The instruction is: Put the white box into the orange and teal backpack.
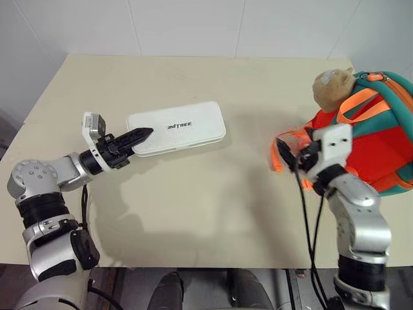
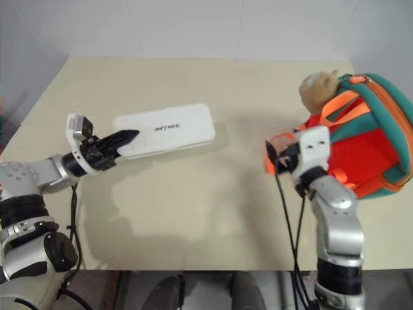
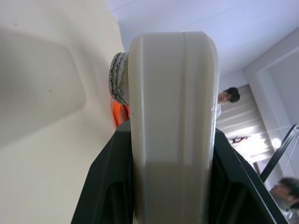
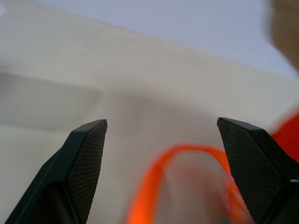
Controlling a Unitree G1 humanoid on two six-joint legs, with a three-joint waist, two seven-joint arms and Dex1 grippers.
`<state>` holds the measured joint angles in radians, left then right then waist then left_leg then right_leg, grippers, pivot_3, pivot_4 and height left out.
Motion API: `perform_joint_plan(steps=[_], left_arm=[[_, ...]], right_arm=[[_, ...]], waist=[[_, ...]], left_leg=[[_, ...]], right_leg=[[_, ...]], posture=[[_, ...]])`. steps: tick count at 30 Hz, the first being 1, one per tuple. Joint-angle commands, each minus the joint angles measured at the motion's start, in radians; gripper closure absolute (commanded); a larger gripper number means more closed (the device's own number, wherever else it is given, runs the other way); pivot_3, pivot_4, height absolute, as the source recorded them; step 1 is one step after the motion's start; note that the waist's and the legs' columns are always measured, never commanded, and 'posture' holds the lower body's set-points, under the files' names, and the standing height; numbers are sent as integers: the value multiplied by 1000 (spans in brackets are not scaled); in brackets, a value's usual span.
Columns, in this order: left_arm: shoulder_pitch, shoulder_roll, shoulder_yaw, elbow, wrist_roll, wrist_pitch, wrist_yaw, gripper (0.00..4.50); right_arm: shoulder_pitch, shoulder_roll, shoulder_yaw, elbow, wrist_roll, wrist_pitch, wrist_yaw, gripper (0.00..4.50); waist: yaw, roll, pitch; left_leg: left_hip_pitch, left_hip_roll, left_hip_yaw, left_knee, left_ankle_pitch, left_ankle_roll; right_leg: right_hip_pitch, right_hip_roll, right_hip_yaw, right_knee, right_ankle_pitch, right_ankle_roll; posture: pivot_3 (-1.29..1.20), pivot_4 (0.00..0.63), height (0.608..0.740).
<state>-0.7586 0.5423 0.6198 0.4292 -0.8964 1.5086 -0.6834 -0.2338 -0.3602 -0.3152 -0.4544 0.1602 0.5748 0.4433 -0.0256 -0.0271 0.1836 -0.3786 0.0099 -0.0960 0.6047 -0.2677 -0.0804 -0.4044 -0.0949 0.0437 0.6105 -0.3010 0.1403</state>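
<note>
The white box point(image 1: 177, 128), flat with dark lettering on top, hangs just above the beige table point(image 1: 206, 206) at centre left and casts a shadow below. My left gripper point(image 1: 145, 134) is shut on its left end. In the left wrist view the box point(image 3: 173, 93) stands edge-on between the black fingers. The orange and teal backpack point(image 1: 381, 129) stands at the right edge with its tan plush toy point(image 1: 332, 87) on top. My right gripper point(image 1: 287, 154) is open just left of the backpack. An orange strap loop point(image 4: 187, 161) lies low between its fingers point(image 4: 86, 154).
White walls border the table's far side. The table's front edge runs close to my arms. Two people point(image 3: 229, 95) appear far off in the room in the left wrist view.
</note>
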Motion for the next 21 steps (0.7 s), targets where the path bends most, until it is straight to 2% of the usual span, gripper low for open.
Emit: perform_joint_plan(steps=[1, 4, 9, 12, 21], left_arm=[[-3, -6, 15, -26, -37, 0, 2, 3112], [-19, -11, -9, 4, -27, -16, -7, 3112], [-40, -18, -61, 36, -19, -37, -24, 3112], [-52, -18, -86, 54, -16, -52, -35, 3112], [-61, -1, -123, 73, -18, -72, -51, 3120]], right_arm=[[112, -62, -117, -126, 101, 31, 55, 0], [181, -90, -193, -158, 135, 44, 38, 0], [193, -105, -222, -162, 153, 46, -6, 0], [158, -106, -220, -122, 140, 26, -50, 0], [54, -108, -154, -7, 138, -4, -87, 0]], waist=[[0, 0, 0], [0, 0, 0], [-3, 0, 0], [-3, 0, 0], [-1, 0, 0]], left_leg=[[0, 0, 0, 0, 0, 0], [0, 0, 0, 1, 0, 0], [2, 0, 1, 6, -2, 3], [7, 0, 1, 6, -2, 4], [6, 0, 1, 6, -2, 3]], right_leg=[[0, 0, 0, 0, 0, 0], [0, 1, 0, 0, 0, 0], [3, 1, 1, -1, 0, 1], [7, 1, 0, -1, 0, 1], [7, 0, 0, -3, 0, 1]], posture=[[0, 150, 740], [0, 150, 740], [0, 150, 740], [0, 150, 740], [0, 150, 740]])
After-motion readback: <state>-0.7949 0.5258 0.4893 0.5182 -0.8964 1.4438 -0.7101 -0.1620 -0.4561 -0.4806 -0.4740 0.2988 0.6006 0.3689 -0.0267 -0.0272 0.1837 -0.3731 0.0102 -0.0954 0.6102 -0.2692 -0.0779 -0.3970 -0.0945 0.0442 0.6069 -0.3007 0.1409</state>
